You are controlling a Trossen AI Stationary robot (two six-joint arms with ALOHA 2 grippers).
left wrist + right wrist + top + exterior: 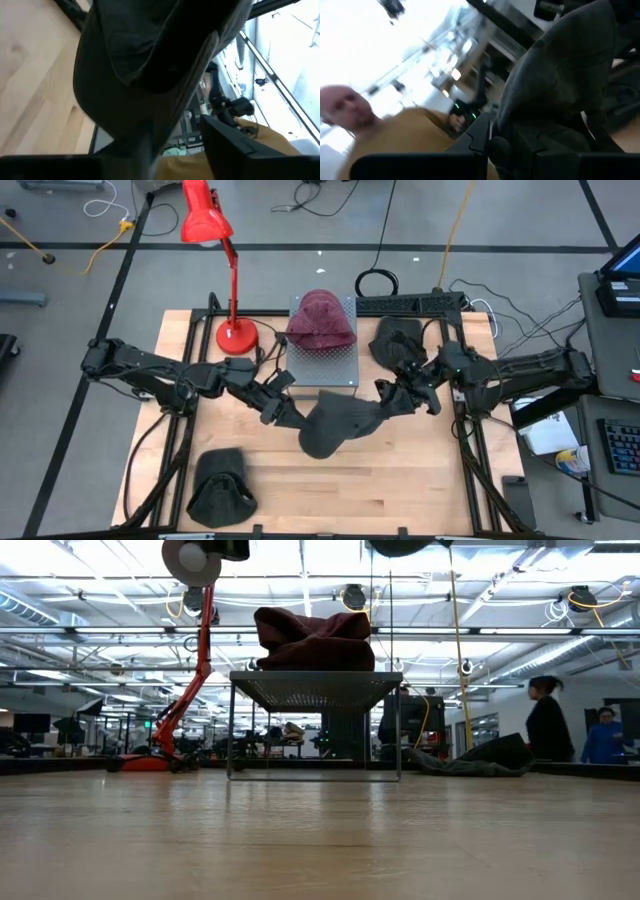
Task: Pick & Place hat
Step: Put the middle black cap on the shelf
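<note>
Wooden worktop [400, 480], seen from above, carries a mesh stand [325, 370] at its far edge with a maroon hat [320, 320] on top, a red lamp [215, 240] beside it, and a folded dark hat [220, 485] near the front left corner. You will find the task's thing, a dark grey hat [335, 425], lifted off the wood near the middle, just in front of the stand, slung between both arms.

Its long axis runs across the worktop, from one claw to the other. The left claw [285, 412] meets its left end; the right claw [392, 400] meets its right end. Neither is nearer: both touch it.

Note the right claw, pinched on the cloth in its wrist view [555, 85]. The left claw's jaws stand partly apart with cloth draped over them [150, 60]; you cannot tell whether they grip.

Both arms reach inward from the side edges, elbows low, wrists angled toward the centre. Any carry to the stand would run away from you, toward the far edge.
</note>
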